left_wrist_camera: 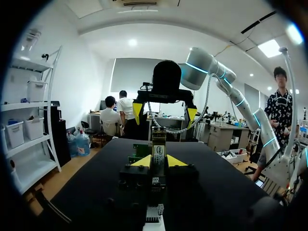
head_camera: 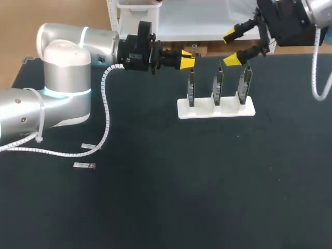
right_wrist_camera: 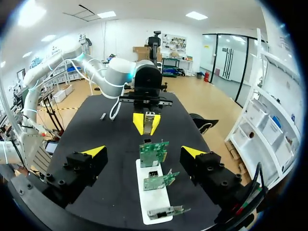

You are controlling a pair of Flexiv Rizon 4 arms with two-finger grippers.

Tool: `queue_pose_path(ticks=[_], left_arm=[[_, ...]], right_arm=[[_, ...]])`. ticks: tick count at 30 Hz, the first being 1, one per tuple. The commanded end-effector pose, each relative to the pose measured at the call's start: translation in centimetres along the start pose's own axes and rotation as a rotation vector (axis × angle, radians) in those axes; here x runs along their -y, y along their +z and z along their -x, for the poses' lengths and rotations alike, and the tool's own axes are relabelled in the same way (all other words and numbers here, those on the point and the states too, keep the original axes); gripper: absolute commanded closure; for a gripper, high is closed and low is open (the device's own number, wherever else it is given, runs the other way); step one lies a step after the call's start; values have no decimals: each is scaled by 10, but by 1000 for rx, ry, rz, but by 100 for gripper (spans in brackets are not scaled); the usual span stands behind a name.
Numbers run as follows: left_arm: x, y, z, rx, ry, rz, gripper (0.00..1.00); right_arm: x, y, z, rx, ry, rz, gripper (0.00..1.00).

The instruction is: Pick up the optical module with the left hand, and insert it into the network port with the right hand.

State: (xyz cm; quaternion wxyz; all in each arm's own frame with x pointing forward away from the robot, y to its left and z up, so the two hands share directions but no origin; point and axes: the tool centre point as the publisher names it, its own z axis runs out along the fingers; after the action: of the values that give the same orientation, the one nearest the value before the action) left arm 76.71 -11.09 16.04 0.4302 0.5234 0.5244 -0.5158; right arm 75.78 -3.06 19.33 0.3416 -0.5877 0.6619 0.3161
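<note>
Your left hand [head_camera: 189, 58] is pinched shut on the optical module [left_wrist_camera: 158, 144], off the counter [head_camera: 166, 197] beside 3 network cards [head_camera: 218, 85]; your right hand [head_camera: 232, 48] gapes empty. The module is likely light, rigid and slick: grip its long flat sides.

Your optical module [head_camera: 193, 51] is a slim silvery bar with a dark end, pinched between the left gripper's [head_camera: 189, 58] yellow tips in the upper middle of the head view. Just right and below, three green network-port boards [head_camera: 218, 84] stand upright, side by side, in a white holder [head_camera: 216, 109] (two spare modules [head_camera: 84, 165] lie flat at lower left).
</note>
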Motion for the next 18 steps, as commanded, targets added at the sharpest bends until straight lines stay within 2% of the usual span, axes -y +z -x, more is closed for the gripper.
queue_pose_path(ticks=[1, 18], left_arm=[[0, 0, 0, 1, 1, 1, 100], [0, 0, 0, 1, 1, 1, 100]], right_arm=[[14, 14, 3, 9, 27, 95, 0], [4, 27, 18, 41, 44, 165, 0]])
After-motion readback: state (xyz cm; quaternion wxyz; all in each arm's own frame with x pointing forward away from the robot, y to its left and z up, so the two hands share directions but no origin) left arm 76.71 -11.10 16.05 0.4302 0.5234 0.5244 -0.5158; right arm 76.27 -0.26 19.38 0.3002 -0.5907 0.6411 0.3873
